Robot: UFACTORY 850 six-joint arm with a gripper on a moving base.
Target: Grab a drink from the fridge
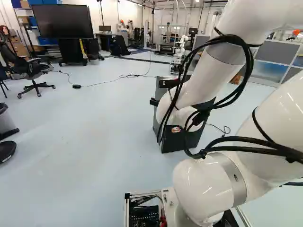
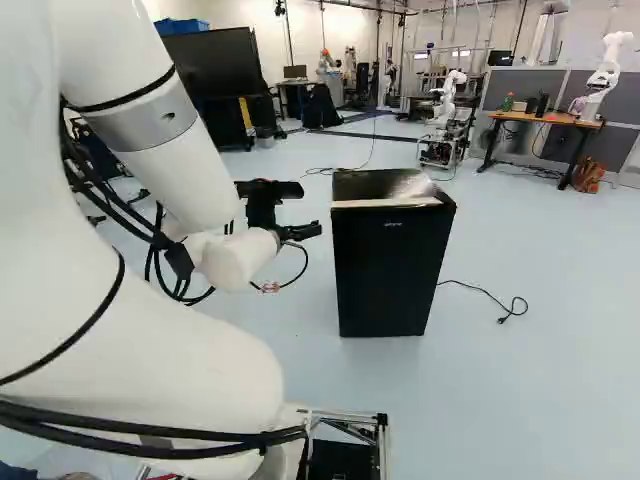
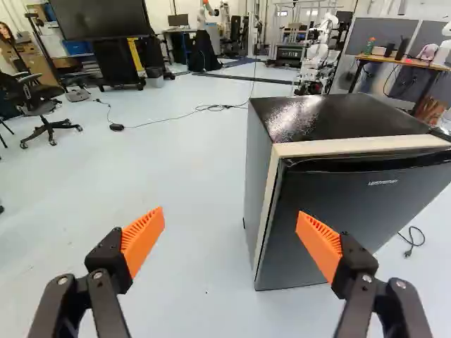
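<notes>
My gripper (image 2: 309, 209) hangs beside the left edge of the black fridge (image 2: 388, 270) in the right base view, at about the height of its upper part. In the wrist view the gripper (image 3: 231, 227) stands open, its orange pads wide apart with nothing between them. One finger overlaps the front of the fridge (image 3: 345, 211) in that view; the other is over bare floor. The fridge door is closed, so its inside is hidden, and no drink shows. In the left base view my arm covers much of the fridge (image 1: 175, 143).
A cable (image 2: 483, 288) lies on the floor beside the fridge. Farther off are a desk (image 2: 548, 120), another robot (image 2: 450, 98), a large screen (image 1: 62, 21) and an office chair (image 1: 33, 71). A thin cable (image 3: 162, 118) crosses the floor behind the fridge.
</notes>
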